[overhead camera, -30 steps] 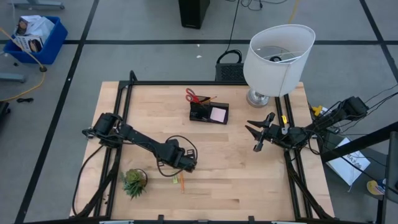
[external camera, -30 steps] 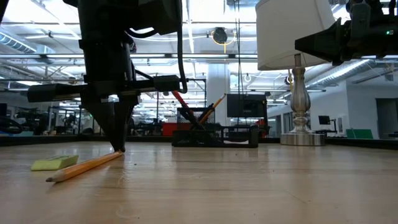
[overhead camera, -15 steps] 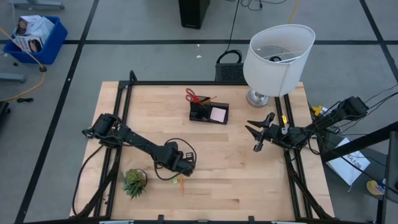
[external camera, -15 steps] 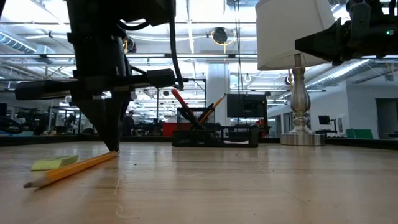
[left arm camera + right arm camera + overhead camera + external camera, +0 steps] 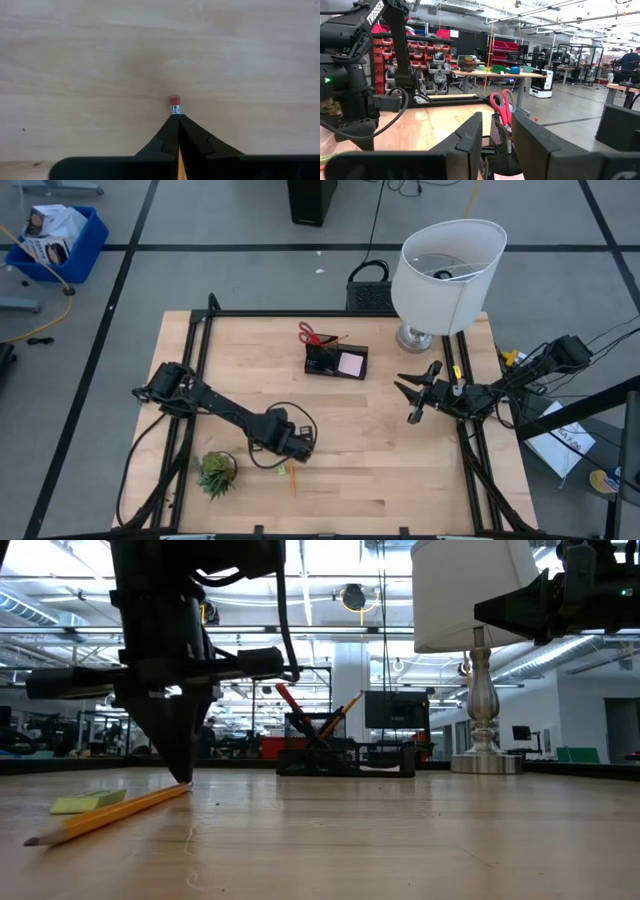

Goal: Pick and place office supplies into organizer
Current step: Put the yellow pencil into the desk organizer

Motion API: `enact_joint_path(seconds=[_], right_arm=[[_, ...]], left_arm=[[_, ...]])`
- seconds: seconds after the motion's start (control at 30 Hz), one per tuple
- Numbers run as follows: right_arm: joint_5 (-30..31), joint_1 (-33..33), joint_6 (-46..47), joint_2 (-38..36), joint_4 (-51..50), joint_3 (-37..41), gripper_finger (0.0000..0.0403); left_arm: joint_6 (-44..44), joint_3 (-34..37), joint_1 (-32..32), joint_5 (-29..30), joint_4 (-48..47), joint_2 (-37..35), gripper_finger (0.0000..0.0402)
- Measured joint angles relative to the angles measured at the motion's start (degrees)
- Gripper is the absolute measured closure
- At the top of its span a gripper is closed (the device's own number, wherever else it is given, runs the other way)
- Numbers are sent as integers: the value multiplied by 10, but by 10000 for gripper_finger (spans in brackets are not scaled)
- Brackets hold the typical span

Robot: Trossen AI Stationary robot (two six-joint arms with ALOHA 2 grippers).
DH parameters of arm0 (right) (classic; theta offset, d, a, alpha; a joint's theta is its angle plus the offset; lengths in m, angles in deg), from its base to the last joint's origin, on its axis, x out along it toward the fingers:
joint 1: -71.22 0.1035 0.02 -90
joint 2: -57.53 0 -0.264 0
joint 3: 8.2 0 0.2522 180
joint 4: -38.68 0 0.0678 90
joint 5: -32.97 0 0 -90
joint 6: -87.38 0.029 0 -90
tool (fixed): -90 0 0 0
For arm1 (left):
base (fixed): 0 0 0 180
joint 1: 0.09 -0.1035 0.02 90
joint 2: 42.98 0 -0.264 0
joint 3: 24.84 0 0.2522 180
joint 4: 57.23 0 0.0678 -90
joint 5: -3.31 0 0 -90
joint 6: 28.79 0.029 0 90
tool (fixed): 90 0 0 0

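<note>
The left pincer (image 5: 183, 778) is shut on top of the pencil (image 5: 105, 815), whose tip has slid nearer; opening the pincer comes next.

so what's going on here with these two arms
The left end effector is shut, pressing on top of the eraser end of a pencil at the table's front left, beside a green sticky note; the point end lies on the wood. The organizer at the back already holds red-handled scissors and a pink pad. The right end effector waits, empty, above the table's right side.
</note>
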Motion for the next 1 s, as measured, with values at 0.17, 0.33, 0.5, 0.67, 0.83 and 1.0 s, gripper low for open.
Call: enact_joint_path(seconds=[0.17,0.33,0.5,0.67,0.83,1.0], right_arm=[[0,0,0,0,0,0,303],[0,0,0,0,0,0,303],[0,0,0,0,0,0,303],[0,0,0,0,0,0,303],[0,0,0,0,0,0,303],[0,0,0,0,0,0,303]], left_arm=[[22,0,2,-36,26,0,330],[-3,0,1,-51,17,0,256],[12,-1,-11,-45,20,3,221],[16,-4,-23,-65,22,20,226],[16,-3,-24,-73,17,23,251],[9,-3,-25,-83,-1,24,273]])
